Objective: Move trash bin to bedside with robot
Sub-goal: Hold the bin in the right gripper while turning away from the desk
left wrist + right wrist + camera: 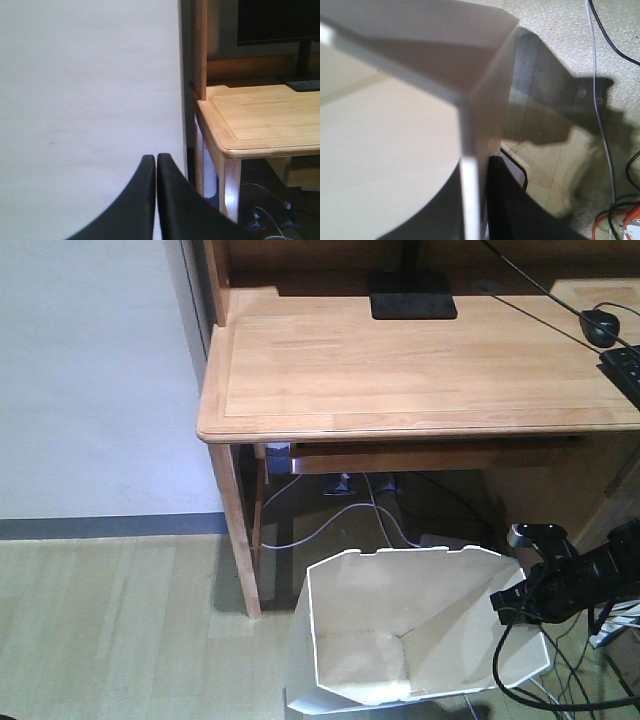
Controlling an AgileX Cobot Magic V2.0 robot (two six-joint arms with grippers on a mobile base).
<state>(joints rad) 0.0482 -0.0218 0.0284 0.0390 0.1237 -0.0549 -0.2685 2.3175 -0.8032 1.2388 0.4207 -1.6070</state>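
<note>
The right pincer point(512, 602) clenched the thin right-hand rim of the white trash bin point(400, 630), which hung above the floor just in front of the wooden counter point(400, 370), with no bed in view. The wall could flex and slip free, or the arm's trailing cable point(498, 670) could snag. The counter leg point(238, 530) and floor cables point(385, 522) hemmed the far side, while bare floor point(100, 620) lay open to the left. The left pincer point(156, 162) hung closed and empty.

Left pincer point(156, 161), right pincer point(512, 603): seemingly closed
</note>
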